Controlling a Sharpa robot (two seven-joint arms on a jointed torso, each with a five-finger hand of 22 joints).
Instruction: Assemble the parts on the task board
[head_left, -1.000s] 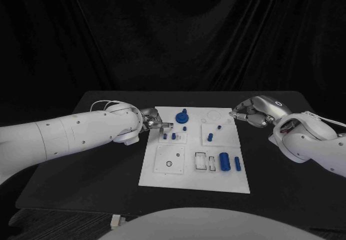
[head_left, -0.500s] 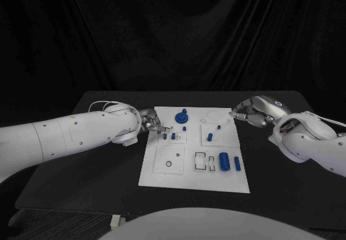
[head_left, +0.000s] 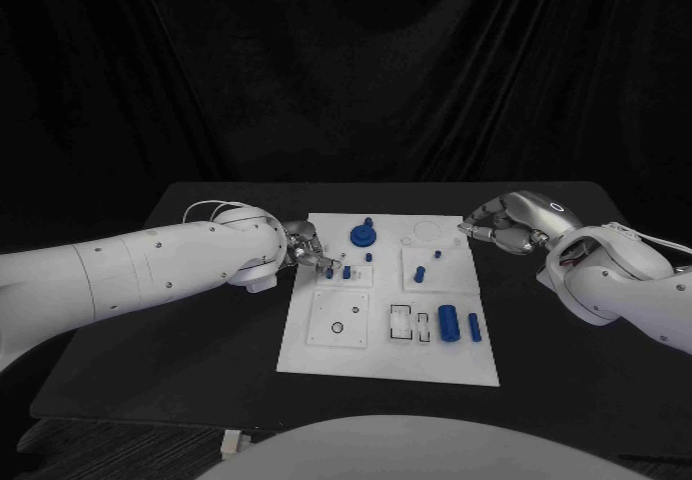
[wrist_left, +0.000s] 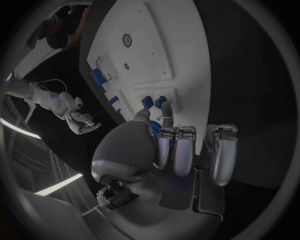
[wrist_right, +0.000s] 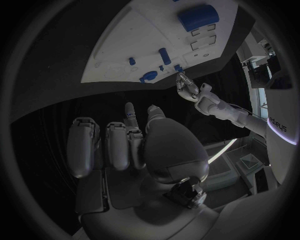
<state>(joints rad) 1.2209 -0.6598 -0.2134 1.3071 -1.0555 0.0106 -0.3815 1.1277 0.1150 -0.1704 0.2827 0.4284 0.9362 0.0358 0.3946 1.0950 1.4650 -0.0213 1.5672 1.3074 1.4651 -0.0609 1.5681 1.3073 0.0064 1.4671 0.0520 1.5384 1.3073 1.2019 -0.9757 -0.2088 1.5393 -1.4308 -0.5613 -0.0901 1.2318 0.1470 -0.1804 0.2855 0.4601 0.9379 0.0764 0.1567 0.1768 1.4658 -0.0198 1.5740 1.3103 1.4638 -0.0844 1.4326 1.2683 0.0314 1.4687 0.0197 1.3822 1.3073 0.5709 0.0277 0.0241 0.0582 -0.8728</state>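
The white task board (head_left: 378, 350) lies mid-table. My left hand (head_left: 310, 250) hovers over its left edge, thumb and forefinger apart and stretched toward two short blue pegs (head_left: 339, 271) standing in the board. In the left wrist view the fingertips (wrist_left: 166, 111) sit just short of those pegs (wrist_left: 152, 103), with nothing between them. A round blue knobbed part (head_left: 364, 236) stands beside that hand. My right hand (head_left: 500, 232) hangs by the board's far right corner, fingers curled in on nothing (wrist_right: 134, 145).
More blue parts stand on the board: a peg (head_left: 420, 272), a thick cylinder (head_left: 450, 323) and a thin pin (head_left: 475, 325). Square recesses (head_left: 339, 320) lie in the board's near half. Black table (head_left: 173, 350) surrounds the board on all sides.
My left hand's fingertips have come down and nearer, from beside the round knobbed part toward the two short pegs. The right hand has stayed put.
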